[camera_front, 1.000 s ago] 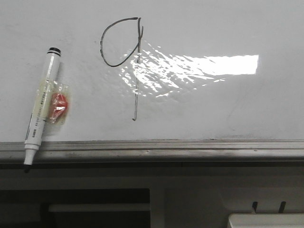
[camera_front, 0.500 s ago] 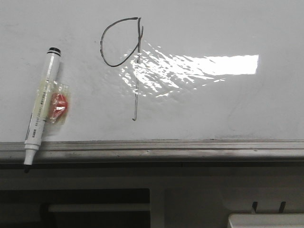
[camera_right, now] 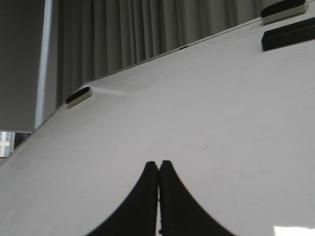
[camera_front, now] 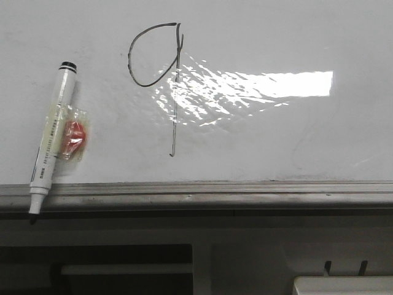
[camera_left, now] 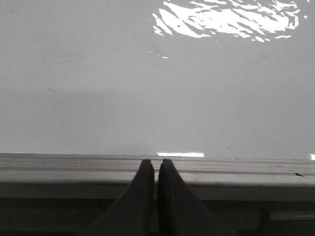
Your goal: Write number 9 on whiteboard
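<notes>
The number 9 point(camera_front: 173, 92) is drawn in thin black line on the whiteboard point(camera_front: 276, 135), loop at the top, long tail running down. A white marker point(camera_front: 51, 135) with a black tip lies slanted at the board's left, tip over the grey edge rail point(camera_front: 215, 192), with a red taped piece point(camera_front: 75, 138) beside it. Neither gripper shows in the front view. My left gripper point(camera_left: 156, 162) is shut and empty, its tips over the rail point(camera_left: 74, 164). My right gripper point(camera_right: 158, 164) is shut and empty over bare white board point(camera_right: 221, 123).
A bright glare patch point(camera_front: 270, 85) lies right of the 9. Below the rail are dark shelves and a white box corner point(camera_front: 344, 285) at the lower right. In the right wrist view, grey curtains point(camera_right: 147, 29) and black clips point(camera_right: 288, 33) stand at the board's far edge.
The front view has shifted very slightly; the marker and the 9 sit a few pixels further left. Nothing on the board has moved.
</notes>
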Motion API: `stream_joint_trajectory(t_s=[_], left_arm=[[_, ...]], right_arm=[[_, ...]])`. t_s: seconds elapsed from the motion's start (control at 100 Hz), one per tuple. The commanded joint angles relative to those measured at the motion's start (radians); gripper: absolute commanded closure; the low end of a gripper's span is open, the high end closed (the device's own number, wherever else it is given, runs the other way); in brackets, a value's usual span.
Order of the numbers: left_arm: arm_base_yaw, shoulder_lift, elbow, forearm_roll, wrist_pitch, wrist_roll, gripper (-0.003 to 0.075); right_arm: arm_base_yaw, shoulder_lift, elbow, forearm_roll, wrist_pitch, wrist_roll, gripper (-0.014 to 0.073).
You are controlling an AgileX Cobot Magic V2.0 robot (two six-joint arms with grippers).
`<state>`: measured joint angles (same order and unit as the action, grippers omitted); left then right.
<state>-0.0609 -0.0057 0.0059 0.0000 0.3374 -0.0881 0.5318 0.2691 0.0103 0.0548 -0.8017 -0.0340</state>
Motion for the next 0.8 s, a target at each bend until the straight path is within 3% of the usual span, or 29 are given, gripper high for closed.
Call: stream_joint_trajectory(t_s=[0.0, 0.18, 0.4, 0.52, 0.79], left_arm=[[0.001, -0.026, 0.04, -0.012, -0.045, 0.0, 0.074], [0.001, -0.026, 0.04, -0.012, -0.045, 0.0, 0.074], [0.001, -0.026, 0.04, -0.012, -0.045, 0.0, 0.074], [0.001, -0.026, 0.04, -0.012, -0.045, 0.0, 0.074], [0.001, -0.026, 0.04, -0.012, -0.047, 0.0, 0.074]], right_arm=[[-0.117, -0.009, 0.026, -0.093, 0.0, 0.086, 0.0663], [-0.324, -0.1, 0.026, -0.231, 0.279, 0.308, 0.0663], [-0.501, -0.158, 0.026, -0.242, 0.489, 0.308, 0.0663], [-0.583, -0.187, 0.026, -0.17, 0.625, 0.233, 0.0663], [-0.613, -0.295, 0.028, -0.12, 0.96, 0.111, 0.0663]])
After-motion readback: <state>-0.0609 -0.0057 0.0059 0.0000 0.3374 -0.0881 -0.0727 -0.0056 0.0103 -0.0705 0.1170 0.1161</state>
